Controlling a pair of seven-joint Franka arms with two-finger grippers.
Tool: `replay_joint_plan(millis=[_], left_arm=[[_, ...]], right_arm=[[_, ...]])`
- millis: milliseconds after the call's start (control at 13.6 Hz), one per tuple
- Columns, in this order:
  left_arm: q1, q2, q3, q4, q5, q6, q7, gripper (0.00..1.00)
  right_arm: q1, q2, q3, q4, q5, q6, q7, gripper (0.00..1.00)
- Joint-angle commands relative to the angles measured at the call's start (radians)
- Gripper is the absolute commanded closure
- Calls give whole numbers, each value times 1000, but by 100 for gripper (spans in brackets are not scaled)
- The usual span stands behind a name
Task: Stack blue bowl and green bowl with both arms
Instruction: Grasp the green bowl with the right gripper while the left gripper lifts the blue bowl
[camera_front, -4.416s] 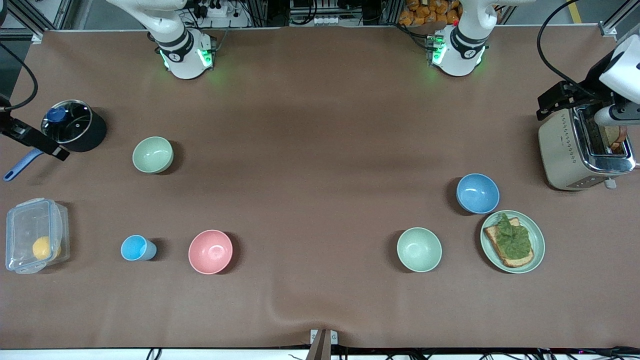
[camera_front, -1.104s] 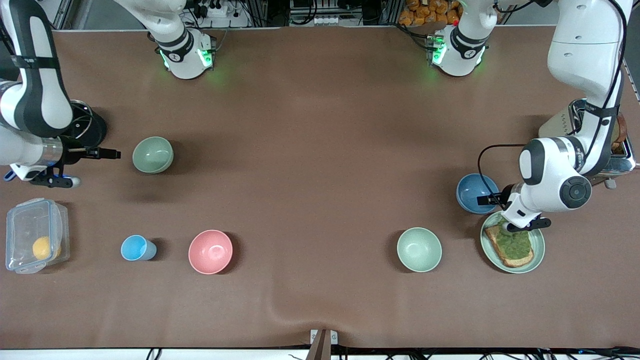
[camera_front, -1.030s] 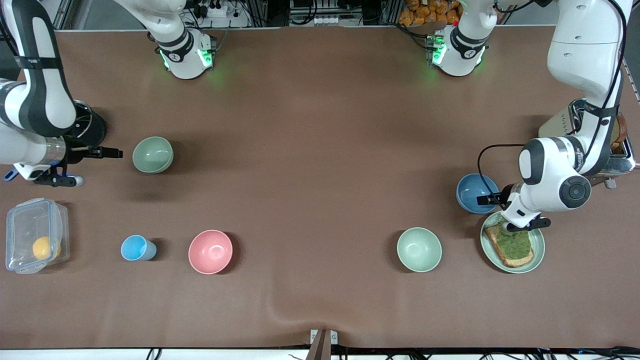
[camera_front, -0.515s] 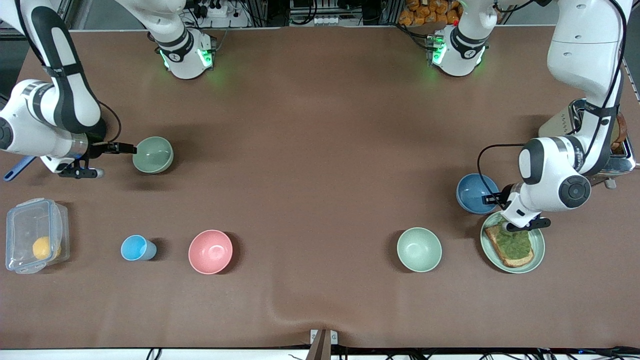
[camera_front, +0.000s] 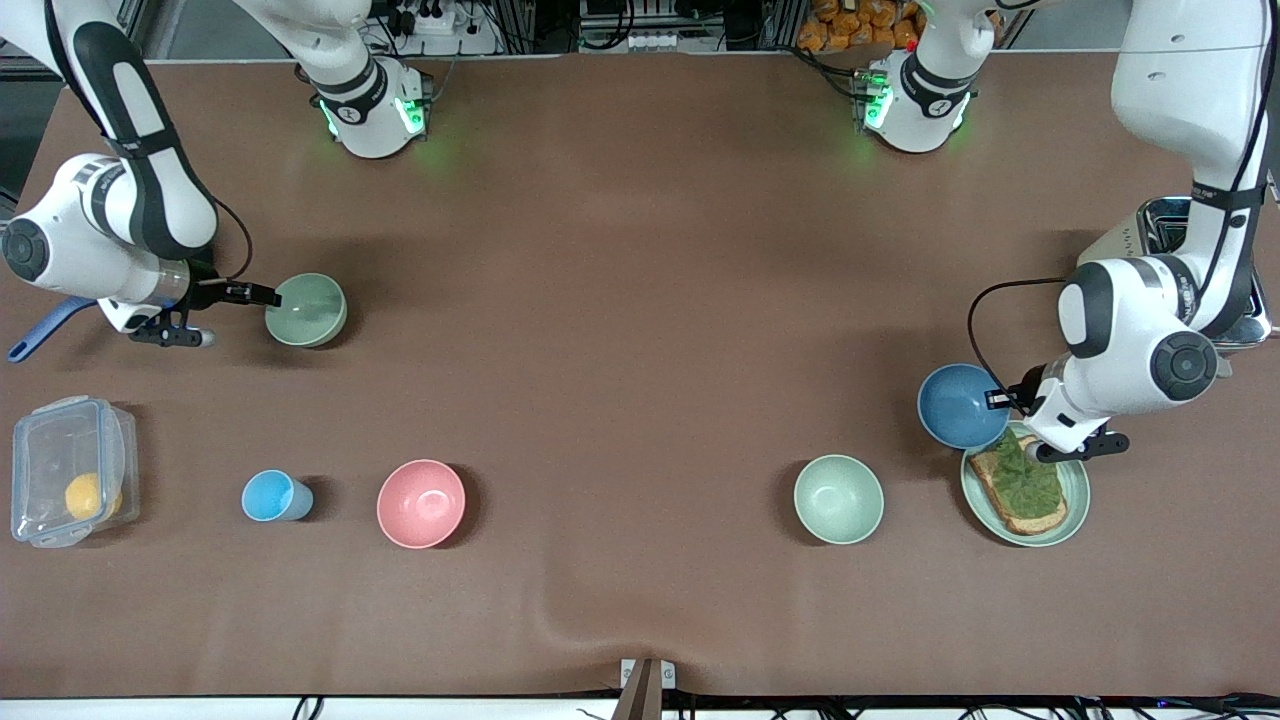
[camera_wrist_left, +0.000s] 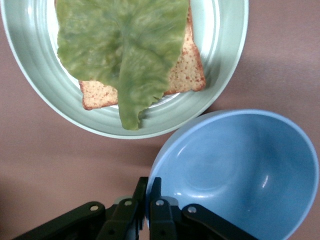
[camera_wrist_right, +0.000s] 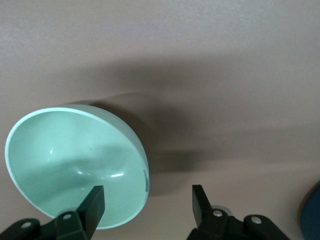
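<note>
Left gripper (camera_wrist_left: 148, 200): fingers pressed together on the rim of the round matte medium-blue bowl (camera_front: 960, 405), one finger inside the wall and one outside, so the rim is clamped between them.
Blue bowl: held at its rim, tilted in the left wrist view (camera_wrist_left: 240, 172), its edge overlapping the rim of the flat pale green plate (camera_front: 1075, 495); whether its base is touching the table I cannot tell.
Green plate: at the left arm's end of the table, carrying a slice of brown toast (camera_front: 1030, 515) with a green lettuce leaf (camera_front: 1025, 470) laid on it.
Right gripper (camera_wrist_right: 147, 202): fingers apart, straddling the rim of a round matte pale mint-green bowl (camera_front: 306, 309) at the edge toward the right arm's end of the table; one finger stands over the bowl's inside, the other outside its wall, with a gap around the rim.
Green bowl at the right gripper: upright on the brown table (camera_front: 620, 300).
Second mint-green bowl (camera_front: 838, 498): alike in shape and colour, nearer the front camera, between the pink bowl and the green plate, untouched.
Round pink bowl (camera_front: 421, 503): nearer the front camera than the first green bowl.
Small light-blue cup (camera_front: 272, 496): just beside the pink bowl, toward the right arm's end.
Clear lidded plastic box (camera_front: 65, 470): at the right arm's end, a yellow round thing (camera_front: 85, 495) inside.
Silver toaster (camera_front: 1165, 225): at the left arm's end, mostly hidden by the left arm.
</note>
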Motion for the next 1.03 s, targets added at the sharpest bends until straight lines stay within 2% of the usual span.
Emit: replay_joint_plan(millis=[0,294,515,589,736,957], left_arm=[[13,-63,-22,-46,-21,6,11,100],[11,-114,-73,-46,-111,-2,-20,100],[11,-120,-137,-41,-133,-3,-117,100],[11,-121,-149,-41,-133,-5,-138,100],[11,-123,-163,-41,-142,-5,-144,100],[11,-152,-176,-43,-183,-15,-163,100]], right_arm=[[-31,-6,17,-32,40,26,-18,42],[-31,8,19,-112,63,170,-18,47],[-31,5,19,-116,63,175,-18,92],[-32,-3,19,-113,63,158,-17,98],[-32,-21,19,-84,74,45,-9,100],[-3,-84,25,-37,141,-144,-1,100]])
